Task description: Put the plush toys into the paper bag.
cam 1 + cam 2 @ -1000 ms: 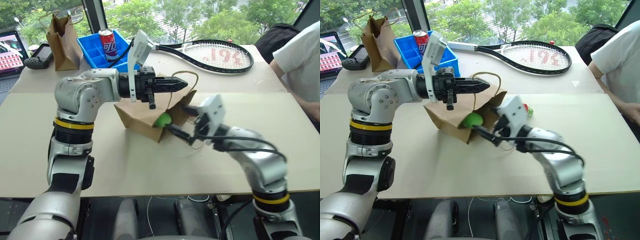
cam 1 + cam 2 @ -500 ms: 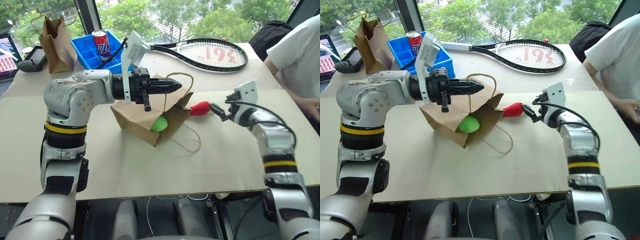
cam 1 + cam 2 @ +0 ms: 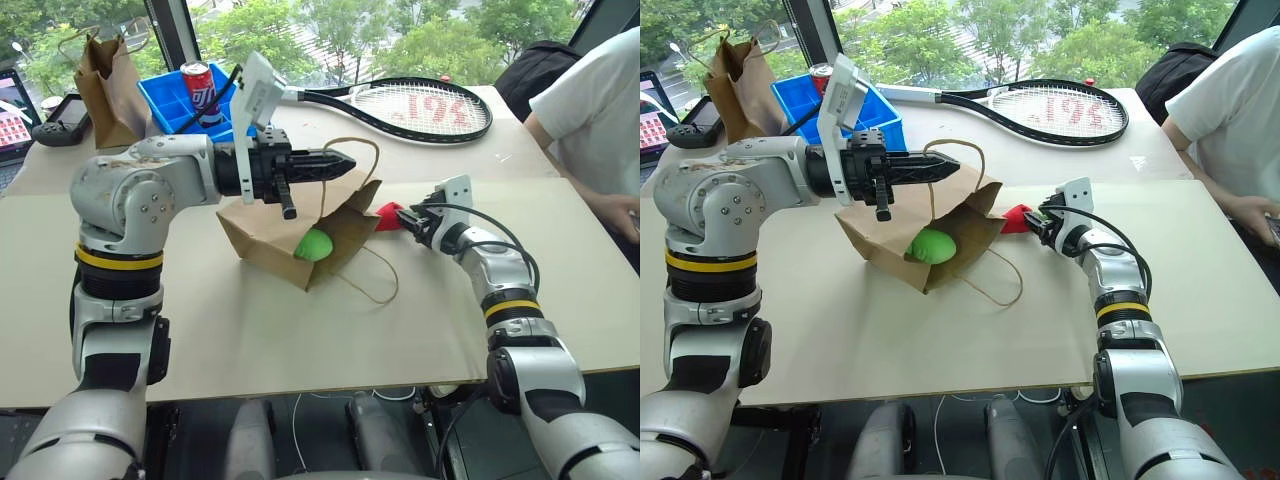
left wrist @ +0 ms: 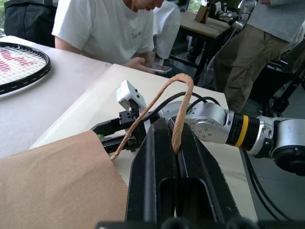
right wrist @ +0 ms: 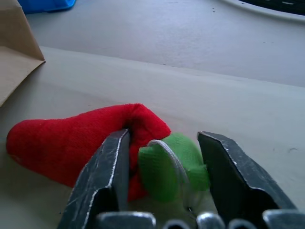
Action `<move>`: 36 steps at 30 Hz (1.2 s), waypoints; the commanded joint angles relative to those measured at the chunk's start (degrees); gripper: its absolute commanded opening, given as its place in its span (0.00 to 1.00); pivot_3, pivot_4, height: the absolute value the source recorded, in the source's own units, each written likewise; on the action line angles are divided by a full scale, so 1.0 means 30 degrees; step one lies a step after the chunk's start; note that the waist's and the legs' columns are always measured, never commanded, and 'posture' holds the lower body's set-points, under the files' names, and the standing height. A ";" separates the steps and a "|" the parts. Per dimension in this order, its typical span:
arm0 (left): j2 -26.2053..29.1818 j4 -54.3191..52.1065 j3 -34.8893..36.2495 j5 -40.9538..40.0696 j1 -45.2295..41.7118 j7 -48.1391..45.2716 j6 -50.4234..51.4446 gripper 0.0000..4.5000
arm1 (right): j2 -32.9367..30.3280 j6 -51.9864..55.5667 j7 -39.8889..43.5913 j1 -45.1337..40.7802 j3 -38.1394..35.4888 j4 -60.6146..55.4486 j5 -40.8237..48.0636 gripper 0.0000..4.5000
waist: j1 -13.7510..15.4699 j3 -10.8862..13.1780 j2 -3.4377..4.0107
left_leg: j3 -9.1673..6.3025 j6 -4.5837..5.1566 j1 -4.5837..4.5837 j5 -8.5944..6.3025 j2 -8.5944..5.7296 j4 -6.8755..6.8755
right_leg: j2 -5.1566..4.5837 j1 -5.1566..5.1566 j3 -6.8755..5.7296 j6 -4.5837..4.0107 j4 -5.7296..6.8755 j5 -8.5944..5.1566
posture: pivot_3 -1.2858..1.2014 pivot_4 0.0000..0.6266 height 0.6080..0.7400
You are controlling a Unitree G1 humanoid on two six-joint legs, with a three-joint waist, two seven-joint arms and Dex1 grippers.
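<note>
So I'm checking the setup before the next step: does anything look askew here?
The paper bag is tipped on its side, mouth held open by the left end effector shut on a handle. Nothing looks spilled or damaged.

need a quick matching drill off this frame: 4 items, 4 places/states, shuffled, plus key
1. green plush
2. chili plush
3. paper bag handle
4. soda can

A. in the blue bin
B. pinched in the shut left gripper
C. inside the bag's mouth
D. on the table, its stem end between the right gripper's jaws

Pairs: 1-C, 2-D, 3-B, 4-A
</note>
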 commanded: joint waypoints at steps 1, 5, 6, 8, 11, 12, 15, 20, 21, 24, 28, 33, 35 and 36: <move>0.0011 -0.0464 0.0198 -0.0315 -0.0078 -0.0018 -0.0250 0.00 | 0.0142 0.1216 0.0553 0.1181 0.0674 -0.0853 -0.0293 0.22 | 0.0029 0.0000 0.0000 | -0.0001 -0.0002 0.0005 0.0001 0.0000 0.0001 | 0.0001 0.0003 0.0000 0.0000 0.0003 -0.0001 | 0.52 0.24 0.38; -0.0076 -0.0325 0.0110 -0.0201 -0.0053 -0.0051 -0.0444 0.00 | -0.0577 0.2423 0.0654 0.2308 -0.0286 -0.3820 0.0618 0.01 | 0.0110 0.0000 0.0001 | 0.0000 -0.0005 0.0008 0.0003 0.0000 0.0006 | 0.0000 0.0008 0.0000 0.0002 0.0008 -0.0003 | 0.52 0.24 0.38; -0.0092 -0.0294 0.0109 -0.0188 -0.0059 -0.0061 -0.0479 0.00 | -0.0880 0.2908 0.0721 0.2712 -0.0612 -0.4981 0.0978 0.01 | 0.0120 0.0000 0.0001 | -0.0001 -0.0006 0.0007 0.0003 0.0000 0.0006 | -0.0001 0.0007 0.0000 0.0001 0.0008 -0.0004 | 0.52 0.24 0.38; -0.0133 -0.0198 0.0130 -0.0193 -0.0136 -0.0091 -0.0520 0.00 | -0.1653 0.4166 0.0695 0.3596 -0.1491 -0.7654 0.1911 0.01 | 0.0249 0.0000 0.0001 | 0.0000 -0.0006 -0.0002 0.0003 0.0000 0.0005 | -0.0001 0.0004 0.0000 0.0001 0.0007 -0.0010 | 0.52 0.24 0.38; -0.0249 0.0077 0.0119 -0.0171 -0.0345 -0.0168 -0.0630 0.00 | -0.2855 0.6259 0.0456 0.4847 -0.2958 -1.1398 0.3374 0.01 | 0.0466 0.0008 0.0012 | -0.0001 -0.0006 -0.0037 0.0003 -0.0015 0.0004 | -0.0011 -0.0010 0.0002 -0.0001 0.0001 -0.0023 | 0.52 0.24 0.38; -0.0297 0.0165 0.0103 -0.0170 -0.0419 -0.0204 -0.0671 0.00 | -0.3291 0.7035 0.0336 0.5292 -0.3526 -1.2678 0.3906 0.01 | 0.0528 0.0009 0.0013 | -0.0001 -0.0006 -0.0037 0.0003 -0.0017 0.0005 | -0.0013 -0.0010 0.0003 -0.0001 -0.0002 -0.0023 | 0.52 0.24 0.38; -0.0485 0.0627 -0.0031 0.0004 -0.0760 -0.0327 -0.0923 0.00 | -0.4481 0.9749 0.0029 0.6599 -0.5253 -1.6315 0.5780 0.01 | 0.0618 0.0023 0.0038 | 0.0001 -0.0006 -0.0042 0.0003 -0.0025 0.0007 | -0.0009 -0.0020 0.0015 0.0001 -0.0003 -0.0025 | 0.52 0.24 0.38; -0.0791 0.1168 -0.0116 0.0011 -0.1211 -0.0432 -0.1120 0.00 | -0.4847 1.4184 -0.0890 0.7800 -0.6873 -2.0970 0.9621 0.01 | 0.0542 0.0023 0.0036 | -0.0003 -0.0005 -0.0027 0.0002 -0.0024 -0.0004 | -0.0006 -0.0008 0.0013 0.0002 -0.0007 -0.0046 | 0.52 0.24 0.38; -0.0875 0.1255 -0.0142 0.0025 -0.1291 -0.0417 -0.1149 0.00 | -0.4526 1.5006 -0.1402 0.7801 -0.6915 -2.1886 1.0435 0.01 | 0.0515 0.0023 0.0037 | -0.0004 -0.0004 -0.0020 0.0002 -0.0024 -0.0006 | -0.0005 -0.0005 0.0015 0.0002 -0.0007 -0.0046 | 0.52 0.24 0.38; -0.1016 0.1455 -0.0212 0.0068 -0.1452 -0.0414 -0.1236 0.00 | -0.3263 1.6523 -0.3157 0.7557 -0.6437 -2.3649 1.1880 0.01 | 0.0480 0.0023 0.0037 | -0.0015 -0.0002 -0.0021 0.0004 -0.0024 -0.0007 | -0.0001 -0.0011 0.0018 0.0001 0.0001 -0.0049 | 0.52 0.24 0.38; -0.1240 0.1477 -0.0187 -0.0041 -0.1669 -0.0269 -0.1131 0.00 | -0.0860 1.6936 -0.5347 0.7190 -0.4860 -2.4585 1.2282 0.01 | 0.0525 0.0023 0.0037 | -0.0018 -0.0001 -0.0026 0.0004 -0.0024 -0.0007 | -0.0003 -0.0009 0.0014 0.0049 -0.0008 -0.0076 | 0.52 0.24 0.38; -0.1555 0.1306 0.0158 -0.0473 -0.1980 0.0068 -0.0671 0.00 | 0.2216 1.4934 -0.7122 0.6477 -0.2381 -2.3403 1.0638 0.01 | 0.0575 0.0024 0.0038 | -0.0021 -0.0001 -0.0041 0.0005 -0.0025 -0.0008 | -0.0002 -0.0010 0.0006 0.0046 -0.0031 -0.0075 | 0.52 0.24 0.38; -0.1647 0.1347 0.0289 -0.0586 -0.2087 0.0199 -0.0553 0.00 | 0.3289 1.4066 -0.7385 0.6056 -0.1366 -2.2415 0.9905 0.01 | 0.0576 0.0024 0.0039 | -0.0021 -0.0001 -0.0049 0.0005 -0.0025 -0.0009 | -0.0003 -0.0014 0.0006 0.0045 -0.0033 -0.0074 | 0.52 0.24 0.38; -0.1685 0.1347 0.0332 -0.0632 -0.2114 0.0267 -0.0504 0.00 | 0.3712 1.3717 -0.7415 0.5943 -0.0967 -2.2014 0.9661 0.01 | 0.0574 0.0024 0.0039 | -0.0022 -0.0001 -0.0049 0.0005 -0.0025 -0.0009 | -0.0003 -0.0014 0.0005 0.0046 -0.0040 -0.0073 | 0.52 0.24 0.38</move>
